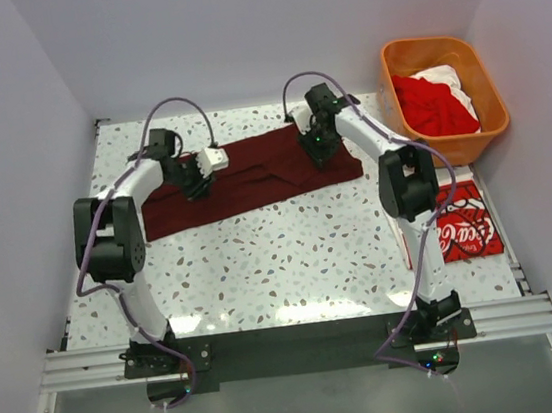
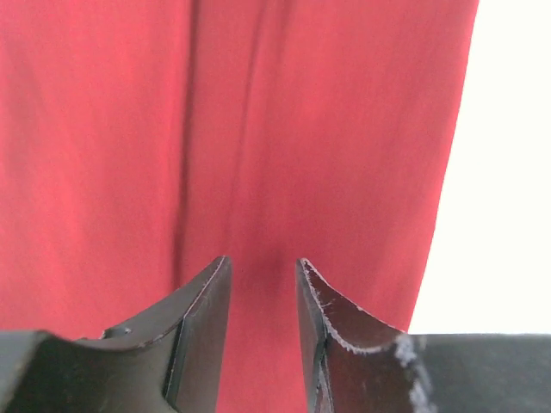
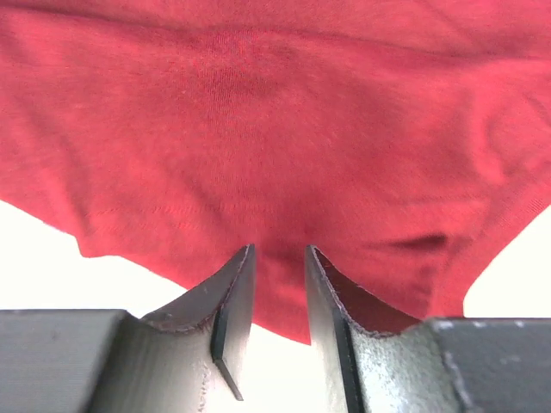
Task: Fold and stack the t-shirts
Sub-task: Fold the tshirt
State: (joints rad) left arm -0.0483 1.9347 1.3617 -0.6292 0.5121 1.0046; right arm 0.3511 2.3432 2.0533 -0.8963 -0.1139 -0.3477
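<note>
**Maroon t-shirt point(image 1: 253, 181) under both grippers**

It lies spread at 12 o'clock on the table point(image 1: 293, 265). The left gripper point(image 1: 195, 181) is partly open over its 9 o'clock part, and the right gripper point(image 1: 320, 153) over its 3 o'clock part. The folded Coca-Cola t-shirt point(image 1: 468, 225) lies at 4 o'clock.

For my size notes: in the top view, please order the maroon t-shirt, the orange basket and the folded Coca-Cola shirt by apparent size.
Largest to smallest:
1. maroon t-shirt
2. orange basket
3. folded Coca-Cola shirt
</note>
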